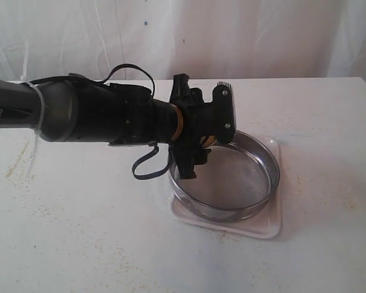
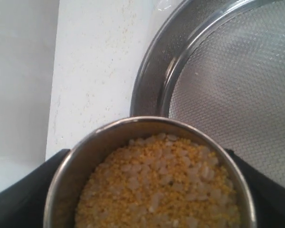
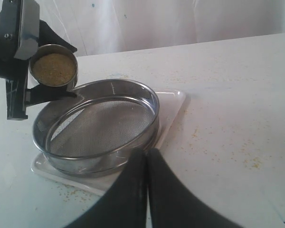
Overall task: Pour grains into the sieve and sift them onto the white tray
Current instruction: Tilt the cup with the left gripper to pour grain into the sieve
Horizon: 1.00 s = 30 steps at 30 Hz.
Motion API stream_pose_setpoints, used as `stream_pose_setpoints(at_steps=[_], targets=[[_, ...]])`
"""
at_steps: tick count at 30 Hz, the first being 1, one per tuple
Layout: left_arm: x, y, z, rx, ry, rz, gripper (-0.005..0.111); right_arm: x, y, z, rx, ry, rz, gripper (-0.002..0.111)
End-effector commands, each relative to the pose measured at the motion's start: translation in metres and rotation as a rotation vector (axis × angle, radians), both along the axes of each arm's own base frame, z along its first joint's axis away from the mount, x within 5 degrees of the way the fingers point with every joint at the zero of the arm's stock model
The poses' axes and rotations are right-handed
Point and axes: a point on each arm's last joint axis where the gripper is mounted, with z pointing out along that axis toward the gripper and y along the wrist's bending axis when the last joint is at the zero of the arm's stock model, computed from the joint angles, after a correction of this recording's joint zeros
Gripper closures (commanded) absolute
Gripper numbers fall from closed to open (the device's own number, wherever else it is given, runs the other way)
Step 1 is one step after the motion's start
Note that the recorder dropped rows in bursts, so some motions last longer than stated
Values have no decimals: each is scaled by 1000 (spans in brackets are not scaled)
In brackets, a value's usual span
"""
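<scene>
My left gripper (image 1: 208, 131) is shut on a small steel cup (image 3: 53, 66), with a black finger on each side of it. The cup is tilted and filled with golden-yellow grains (image 2: 156, 190). It hangs just above the far-left rim of the sieve (image 1: 232, 177), a round steel ring with a fine mesh bottom that holds nothing. The sieve rests on the white tray (image 1: 269, 227). In the right wrist view my right gripper (image 3: 146, 152) is shut with nothing in it, low beside the sieve (image 3: 99, 126) and the tray's edge (image 3: 173, 107).
Stray grains (image 3: 249, 161) lie scattered over the white table (image 1: 79, 244) around the tray. A white curtain (image 1: 262, 36) hangs behind the table's far edge.
</scene>
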Motion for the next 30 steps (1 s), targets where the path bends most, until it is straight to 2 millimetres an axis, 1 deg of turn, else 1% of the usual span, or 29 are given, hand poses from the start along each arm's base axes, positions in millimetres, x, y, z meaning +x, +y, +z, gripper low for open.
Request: stream_pose_setpoints(at_steps=[1, 4, 7, 12, 17, 18, 20, 25, 27, 30], targets=[[-2, -4, 4, 99, -51, -44, 107, 0, 0, -1, 5, -5, 4, 108], [-4, -7, -4, 176, -57, -68, 107, 0, 0, -1, 5, -5, 4, 108], [-5, -8, -5, 190, -61, -79, 107, 0, 0, -1, 5, -5, 4, 108], [-1, -10, 1, 222, -98, -99, 107, 0, 0, -1, 5, -5, 4, 108], [2, -12, -1, 293, -126, -127, 107, 0, 0, -1, 5, -5, 4, 108], [3, -14, -4, 336, -132, -131, 107, 0, 0, -1, 5, -5, 4, 108], [5, -19, -4, 367, -155, -160, 107, 0, 0, -1, 5, -5, 4, 108], [6, -26, -5, 394, -175, -182, 107, 0, 0, -1, 5, -5, 4, 108], [7, -27, -6, 430, -189, -207, 107, 0, 0, -1, 5, -5, 4, 108], [8, -26, -12, 551, -223, -275, 107, 0, 0, -1, 5, -5, 4, 108]])
